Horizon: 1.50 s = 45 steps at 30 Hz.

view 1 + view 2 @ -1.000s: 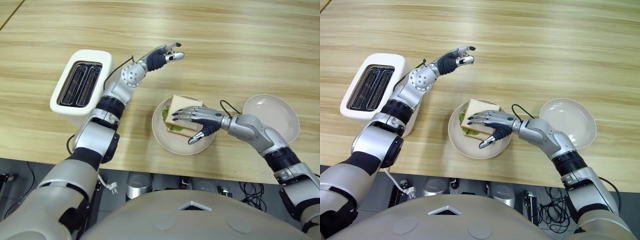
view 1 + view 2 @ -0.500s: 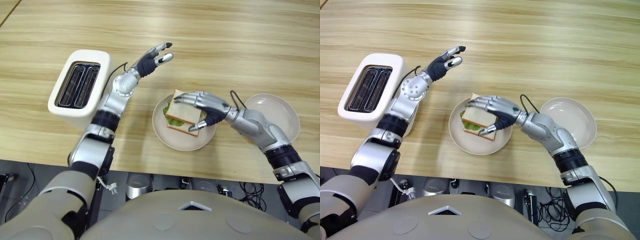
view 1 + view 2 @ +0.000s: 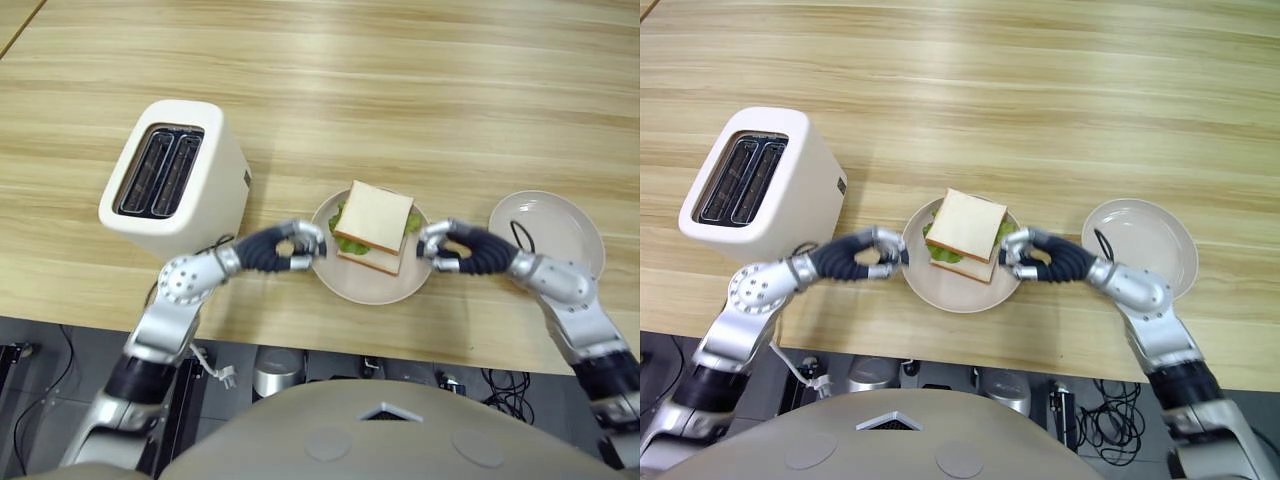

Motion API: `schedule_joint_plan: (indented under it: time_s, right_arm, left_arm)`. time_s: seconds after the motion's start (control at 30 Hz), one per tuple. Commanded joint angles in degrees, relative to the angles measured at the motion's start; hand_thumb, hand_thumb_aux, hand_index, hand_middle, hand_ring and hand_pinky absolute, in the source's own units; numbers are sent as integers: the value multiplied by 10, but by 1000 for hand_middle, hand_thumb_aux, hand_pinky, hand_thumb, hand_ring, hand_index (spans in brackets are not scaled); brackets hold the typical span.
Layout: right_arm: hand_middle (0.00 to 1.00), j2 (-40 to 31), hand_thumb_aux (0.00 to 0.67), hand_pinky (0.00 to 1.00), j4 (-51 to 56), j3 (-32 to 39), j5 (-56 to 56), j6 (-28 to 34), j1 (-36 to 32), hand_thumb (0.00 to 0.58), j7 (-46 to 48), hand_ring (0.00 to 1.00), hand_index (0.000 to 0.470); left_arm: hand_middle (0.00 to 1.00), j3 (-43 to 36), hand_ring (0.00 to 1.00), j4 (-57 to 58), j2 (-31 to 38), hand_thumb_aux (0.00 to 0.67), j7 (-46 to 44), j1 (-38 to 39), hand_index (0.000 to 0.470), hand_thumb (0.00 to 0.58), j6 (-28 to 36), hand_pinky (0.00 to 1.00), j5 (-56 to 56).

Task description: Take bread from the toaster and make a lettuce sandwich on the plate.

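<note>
The sandwich (image 3: 375, 225) sits finished on the plate (image 3: 365, 288) near the front edge of the tabletop (image 3: 400, 100). Two bread slices are stacked a little askew, and lettuce (image 3: 347, 243) pokes out along the left side between them. From where I stand that looks like the job done, with nothing left to stack. The toaster (image 3: 175, 190) stands well off to the left and its two slots show only dark, which fits both slices being on the plate. The left hand (image 3: 285, 248) hovers above the tabletop just beside the plate's left rim, fingers curled in against the thumb with nothing visibly between them. The right hand (image 3: 455, 248) mirrors it at the right rim, balled up the same way. I'd guess they flank the plate like that to stay clear of the bread rather than press on it, and neither one touches the rim. A second plate (image 3: 545, 235) sits further right, apart from the sandwich plate.
</note>
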Motion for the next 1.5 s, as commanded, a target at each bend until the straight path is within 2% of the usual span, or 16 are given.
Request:
schedule_joint_plan:
  time_s: [0.03,0.17,0.37,0.6,0.8,1.17,1.5]
  right_arm:
    - [1000,-24,670,1000,-23,26,-80,25,7,580,38,1000,460]
    - [1000,-27,670,1000,-17,44,-144,33,11,580,50,1000,460]
    - [1000,13,670,1000,18,80,-301,21,-22,580,-6,1000,460]
    - [1000,41,670,1000,60,114,-411,6,-60,580,-53,1000,460]
    - [1000,73,670,1000,133,123,-442,-7,-144,580,-76,1000,460]
    - [1000,123,670,1000,383,136,-461,-58,-334,580,-124,1000,460]
    - [1000,162,670,1000,594,149,-485,-66,-460,580,-153,1000,460]
  left_arm:
    - [1000,-30,1000,2,32,670,-17,10,460,580,7,1000,59]
    - [1000,-61,1000,37,50,670,-8,9,460,580,-15,1000,135]
    - [1000,-109,1000,123,29,670,55,-33,460,580,-60,1000,268]
    - [1000,-146,1000,169,5,670,91,-71,460,580,-89,1000,340]
    - [1000,-155,1000,282,-52,670,126,-182,460,580,-110,1000,370]
    - [1000,-157,1000,543,-94,670,144,-365,460,580,-144,1000,363]
    - [1000,-156,1000,695,-176,670,186,-434,460,580,-162,1000,351]
